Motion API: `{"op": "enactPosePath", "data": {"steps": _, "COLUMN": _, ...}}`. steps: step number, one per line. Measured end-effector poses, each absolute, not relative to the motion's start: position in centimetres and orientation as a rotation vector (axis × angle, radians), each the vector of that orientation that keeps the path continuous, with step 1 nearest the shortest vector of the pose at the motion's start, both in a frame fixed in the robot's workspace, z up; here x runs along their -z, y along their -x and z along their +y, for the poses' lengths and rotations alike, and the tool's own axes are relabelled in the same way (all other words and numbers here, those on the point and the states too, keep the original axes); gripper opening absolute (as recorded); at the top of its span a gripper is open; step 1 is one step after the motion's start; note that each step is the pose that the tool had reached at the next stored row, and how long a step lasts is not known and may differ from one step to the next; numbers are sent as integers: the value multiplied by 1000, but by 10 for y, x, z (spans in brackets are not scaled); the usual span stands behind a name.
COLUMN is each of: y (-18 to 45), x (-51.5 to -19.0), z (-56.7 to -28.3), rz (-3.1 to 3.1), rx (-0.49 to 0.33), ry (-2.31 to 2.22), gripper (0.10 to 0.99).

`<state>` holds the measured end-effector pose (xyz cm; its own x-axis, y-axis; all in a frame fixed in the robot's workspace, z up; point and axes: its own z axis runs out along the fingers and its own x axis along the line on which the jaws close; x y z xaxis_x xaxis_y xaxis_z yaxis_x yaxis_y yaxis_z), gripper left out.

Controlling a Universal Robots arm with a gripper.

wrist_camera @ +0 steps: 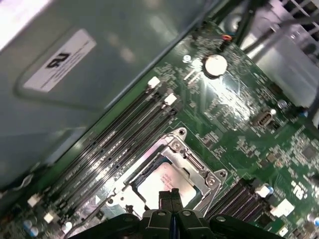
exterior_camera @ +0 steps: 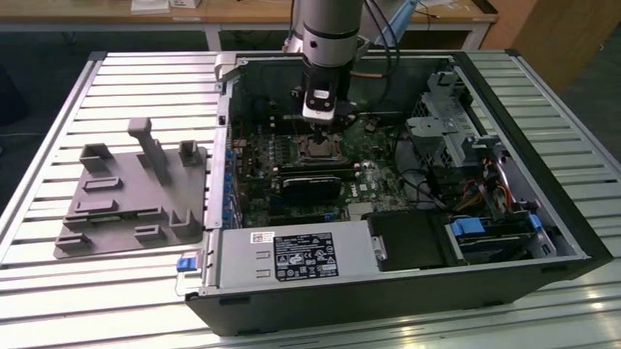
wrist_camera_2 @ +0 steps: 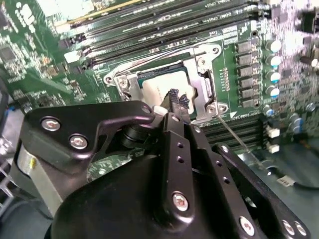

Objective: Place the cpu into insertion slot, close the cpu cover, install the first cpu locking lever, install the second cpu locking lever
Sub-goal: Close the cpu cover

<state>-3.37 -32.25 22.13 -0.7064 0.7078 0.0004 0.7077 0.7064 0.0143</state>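
The cpu [wrist_camera: 162, 180] lies in the insertion slot [exterior_camera: 318, 149] on the green board, its silver-tan face showing through the window of the cpu cover [wrist_camera: 192, 160]. The cover lies flat over it, seen as a silvery frame [wrist_camera_2: 202, 79] in the second wrist view. A thin metal lever rod [wrist_camera_2: 233, 135] slants away from one corner of the socket. My gripper [wrist_camera_2: 177, 98] hangs just above the socket's edge, fingers pressed together with nothing between them. It also shows as [wrist_camera: 171, 195] in the first wrist view and as [exterior_camera: 321, 133] in the exterior view.
Memory slots [wrist_camera: 119, 144] run beside the socket. A black graphics card [exterior_camera: 313, 183] sits just in front of it, inside the open computer case [exterior_camera: 408, 291]. Drive cages and cables [exterior_camera: 466, 145] fill the exterior view's right. A grey fixture plate [exterior_camera: 131, 196] lies on the slatted table.
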Motion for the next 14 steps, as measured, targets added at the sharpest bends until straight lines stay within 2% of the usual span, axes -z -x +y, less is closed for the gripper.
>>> {"op": "enactPosePath", "data": {"steps": 14, "y": 34, "x": -221, "z": -322, "rz": 3042, "rx": -22, "ry": -773, "gripper": 102}}
